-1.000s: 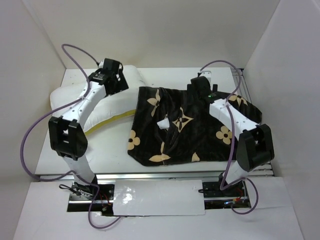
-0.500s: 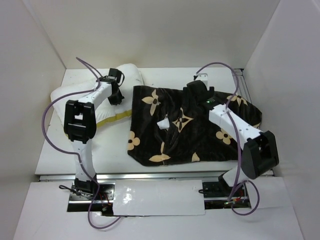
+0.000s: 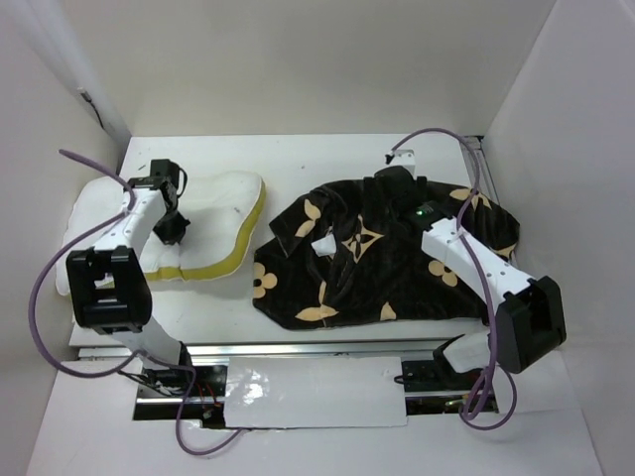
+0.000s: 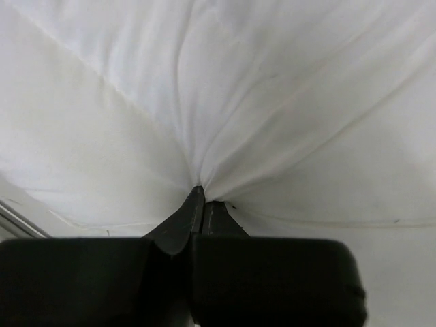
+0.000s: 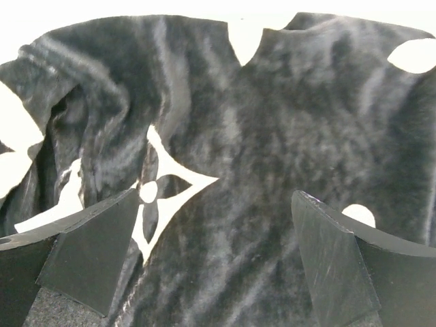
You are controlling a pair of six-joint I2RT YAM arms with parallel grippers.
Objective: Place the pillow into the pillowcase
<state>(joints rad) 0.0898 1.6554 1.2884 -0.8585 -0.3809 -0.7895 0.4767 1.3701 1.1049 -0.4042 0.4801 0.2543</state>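
Pinches, with left pincer clenched tight, a gathered fold of the large white puffy quilted pillow. Lies at 9 o'clock on the white counter, long axis 8 to 2, yellow-trimmed edge facing 4. Hovers with right pincer spread wide above the dark plush flower-printed pillowcase, at 3 o'clock, long axis 9 to 3.

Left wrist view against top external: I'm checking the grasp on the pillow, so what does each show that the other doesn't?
Left wrist only: the left gripper shut on a pinch of the pillow, with creases fanning out from the pinch. Top external only: the whole pillow with its yellow edge, the pillowcase lying beside it, and the right arm reaching over the pillowcase. Both: the left gripper on the white pillow.
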